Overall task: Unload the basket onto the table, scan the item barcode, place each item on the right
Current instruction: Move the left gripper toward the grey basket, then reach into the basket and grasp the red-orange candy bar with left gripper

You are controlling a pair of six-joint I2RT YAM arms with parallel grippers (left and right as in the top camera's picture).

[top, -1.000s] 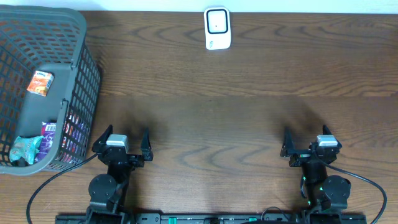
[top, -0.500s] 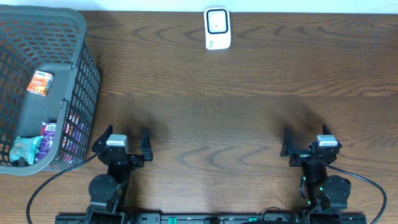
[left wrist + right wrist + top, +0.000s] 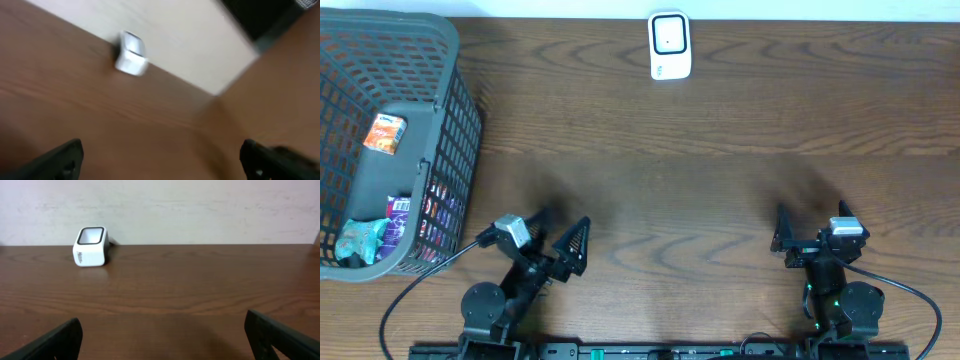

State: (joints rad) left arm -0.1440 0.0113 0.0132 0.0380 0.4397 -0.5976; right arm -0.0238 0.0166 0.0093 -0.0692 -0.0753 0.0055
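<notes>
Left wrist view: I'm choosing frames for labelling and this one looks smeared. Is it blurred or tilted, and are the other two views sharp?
Left wrist: blurred and tilted, the scanner soft-edged, the far edge of the table slanting across the picture. Right wrist: sharp and level, the scanner crisp, evenly lit. Overhead: sharp, faint soft shadows on the wood, no strong glare.

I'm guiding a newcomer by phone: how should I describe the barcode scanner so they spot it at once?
On the brown wooden table, follow the far edge by the pale wall. Near its middle stands the scanner, a small white box with a dark-framed window; it stands alone, far from the grey basket at the left.
</notes>
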